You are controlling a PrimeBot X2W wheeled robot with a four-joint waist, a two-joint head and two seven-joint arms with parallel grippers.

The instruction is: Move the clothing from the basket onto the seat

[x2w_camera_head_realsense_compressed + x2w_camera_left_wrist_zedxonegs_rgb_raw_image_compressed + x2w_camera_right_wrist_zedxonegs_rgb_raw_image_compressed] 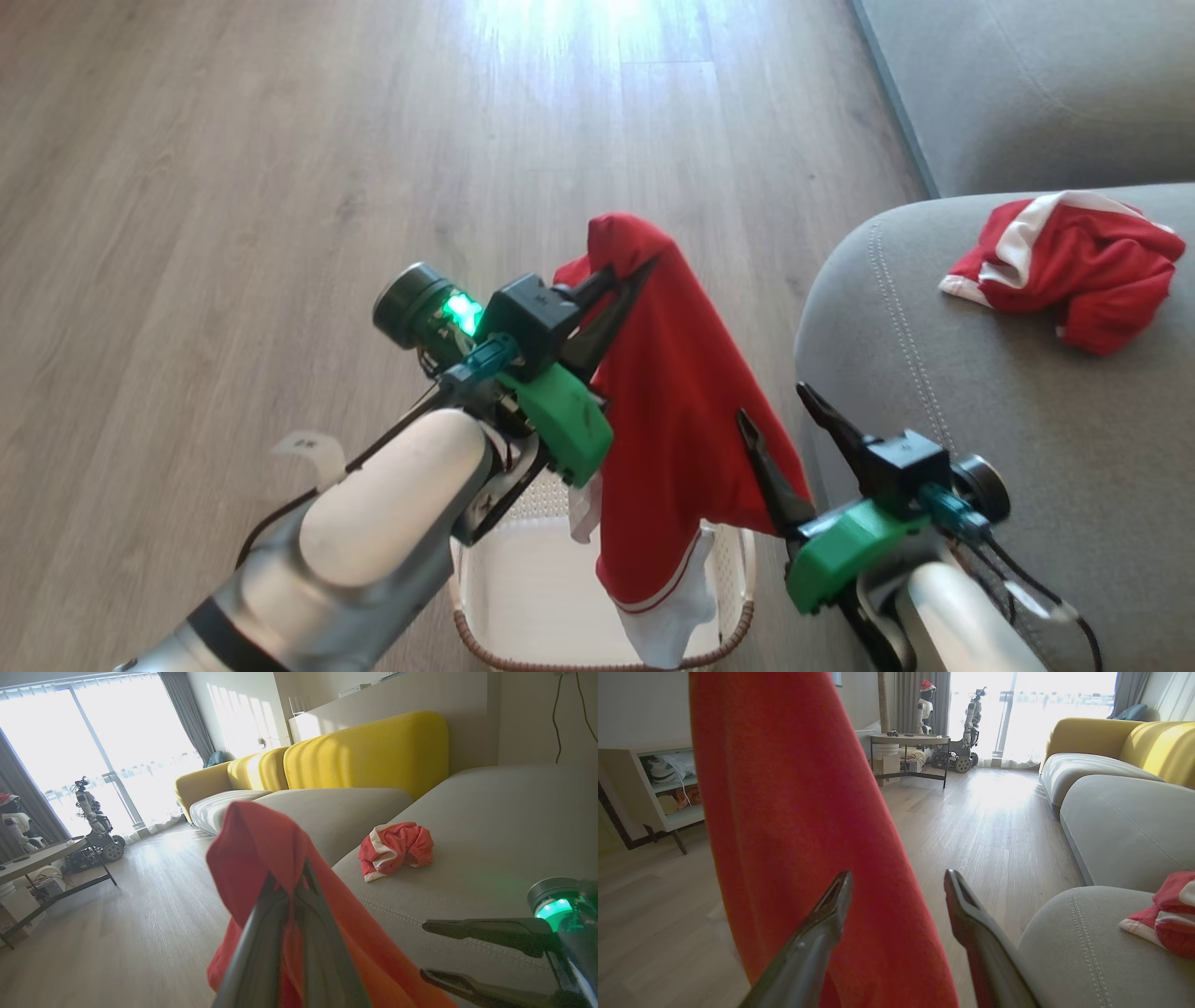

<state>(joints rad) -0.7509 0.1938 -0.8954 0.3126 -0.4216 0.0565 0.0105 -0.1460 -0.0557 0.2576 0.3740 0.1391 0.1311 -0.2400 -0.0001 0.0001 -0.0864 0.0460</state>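
1. The left gripper [627, 273] sits just left of centre in the head view. Its two dark fingers are pinched close together on a fold at the top of a red garment [672, 392], and the cloth bunches over the fingertips.
2. From that pinch the red garment hangs free toward 5 o'clock. It widens as it falls and ends in a white-striped hem and a white panel.
3. The basket [532, 569] stands on the wooden floor [233, 187] at 6 o'clock in the head view, with its far-left corner hidden behind the left gripper. The garment's lower end dangles over the basket's right half. Whether it touches the rim I cannot tell.
4. The right gripper [773, 403] is at 4 o'clock from centre. Its fingers are spread wide with nothing between them. In its own wrist view the red cloth hangs behind the left finger and the gap — contact between them cannot be judged.
5. The grey seat [1027, 448] takes up the 3 to 5 o'clock side of the head view, just beside the right gripper.
6. A second garment [1064, 261], red with white trim, lies crumpled on the seat at 2 o'clock, well apart from both grippers.
7. In the left wrist view yellow backrests [364, 751] stand behind the seat at 12 to 1 o'clock, and the right gripper shows at 4 o'clock with its fingers parted
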